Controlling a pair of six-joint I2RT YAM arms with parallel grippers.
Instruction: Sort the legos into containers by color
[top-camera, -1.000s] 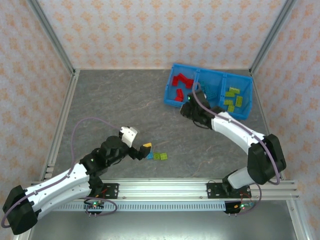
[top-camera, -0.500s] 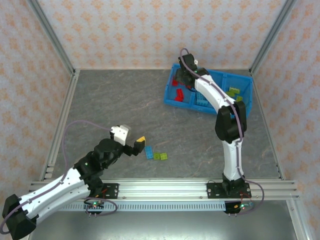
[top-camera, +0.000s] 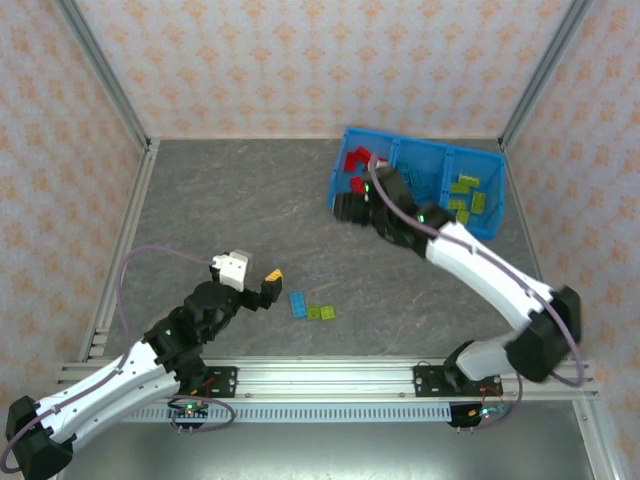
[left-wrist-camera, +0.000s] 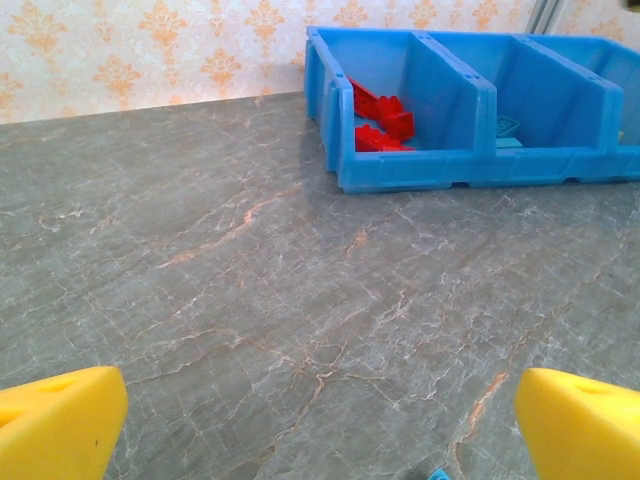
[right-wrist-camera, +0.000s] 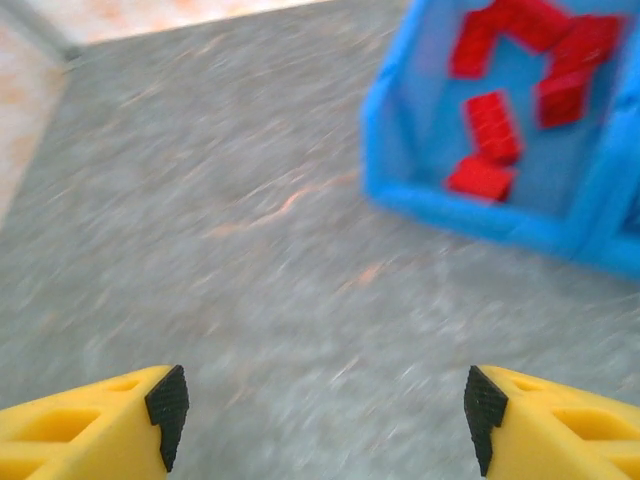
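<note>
Long bright-blue bin (left-wrist-camera: 420, 170) at the far right of the worktop (top-camera: 230, 220), 3 square containers (left-wrist-camera: 455, 85): studded red legos (top-camera: 357, 160) in the left one, blue legos (top-camera: 413, 184) in the middle, lime green legos (top-camera: 465, 195) in the right. Loose on the worktop near the front: 1 blue lego (top-camera: 298, 304) just beside 2 lime green ones (top-camera: 320, 312). Open and empty: left end effector (top-camera: 268, 285) just left of those 3, right end effector (top-camera: 347, 207) at the bin's near left corner.
</note>
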